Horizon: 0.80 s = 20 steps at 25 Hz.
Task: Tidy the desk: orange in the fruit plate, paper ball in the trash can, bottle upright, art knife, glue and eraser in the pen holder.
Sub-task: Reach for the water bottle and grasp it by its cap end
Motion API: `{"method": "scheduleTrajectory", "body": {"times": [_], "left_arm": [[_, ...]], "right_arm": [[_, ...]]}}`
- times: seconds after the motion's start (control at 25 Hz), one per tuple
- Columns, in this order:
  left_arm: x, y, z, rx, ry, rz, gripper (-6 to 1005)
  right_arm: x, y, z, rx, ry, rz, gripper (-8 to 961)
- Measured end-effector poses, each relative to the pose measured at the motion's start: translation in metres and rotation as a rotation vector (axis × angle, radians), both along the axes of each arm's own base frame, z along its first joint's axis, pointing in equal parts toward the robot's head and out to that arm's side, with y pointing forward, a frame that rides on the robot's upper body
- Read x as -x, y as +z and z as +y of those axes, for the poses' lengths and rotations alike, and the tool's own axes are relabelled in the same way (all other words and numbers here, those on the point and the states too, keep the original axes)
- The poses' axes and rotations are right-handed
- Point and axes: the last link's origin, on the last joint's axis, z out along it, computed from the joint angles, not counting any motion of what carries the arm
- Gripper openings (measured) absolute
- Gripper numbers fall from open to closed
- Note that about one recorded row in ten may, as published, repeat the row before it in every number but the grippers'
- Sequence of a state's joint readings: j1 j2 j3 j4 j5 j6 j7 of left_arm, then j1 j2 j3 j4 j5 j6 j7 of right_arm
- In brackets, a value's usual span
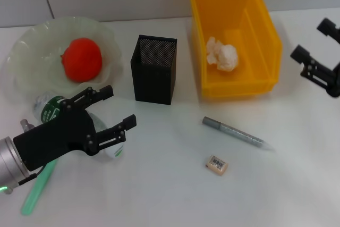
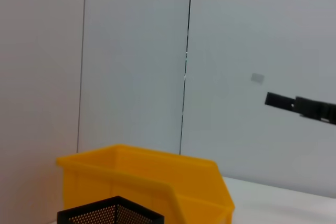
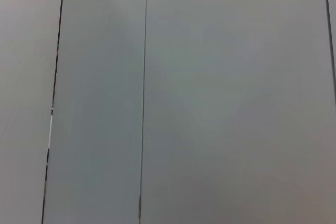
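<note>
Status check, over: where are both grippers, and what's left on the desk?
Left gripper open over the lying bottle. Right gripper open, parked beside trash can. Orange and paper ball done. Eraser still on desk.

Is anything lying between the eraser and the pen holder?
Nothing visible does. The eraser lies on bare table in front of the pen holder; the grey pen lies off to the side, toward the trash can, outside the straight line.

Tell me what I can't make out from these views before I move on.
- Bottle: head view, mostly hidden under the left gripper; lying or upright unclear.
- Right gripper: head view, cut off by the edge.
- Right wrist view: wall only.
- Pen holder: left wrist view, cut off below.
</note>
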<state>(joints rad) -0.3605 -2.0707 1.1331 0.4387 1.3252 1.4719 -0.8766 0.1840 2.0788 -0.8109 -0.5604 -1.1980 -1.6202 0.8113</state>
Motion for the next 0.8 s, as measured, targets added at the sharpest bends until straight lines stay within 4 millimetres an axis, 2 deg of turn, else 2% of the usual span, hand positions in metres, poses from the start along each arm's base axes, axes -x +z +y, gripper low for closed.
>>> {"method": "scheduleTrajectory", "body": {"times": [0.32, 0.44, 0.64, 0.8], "left_arm": [[-0.003, 0.002, -0.008, 0.011, -0.038, -0.028, 773], [-0.002, 0.003, -0.011, 0.002, -0.052, -0.026, 772], [-0.005, -0.002, -0.021, -0.040, -0.203, 0.050, 771], [-0.013, 0.005, -0.016, -0.006, -0.270, 0.109, 771]], "right_arm": [[-0.018, -0.012, -0.024, 0.009, -0.078, 0.070, 821], [-0.020, -0.014, -0.027, 0.015, -0.095, 0.084, 821], [-0.026, -0.020, -0.028, 0.072, -0.150, 0.138, 820], [-0.027, -0.019, -0.028, 0.088, -0.164, 0.156, 820]]}}
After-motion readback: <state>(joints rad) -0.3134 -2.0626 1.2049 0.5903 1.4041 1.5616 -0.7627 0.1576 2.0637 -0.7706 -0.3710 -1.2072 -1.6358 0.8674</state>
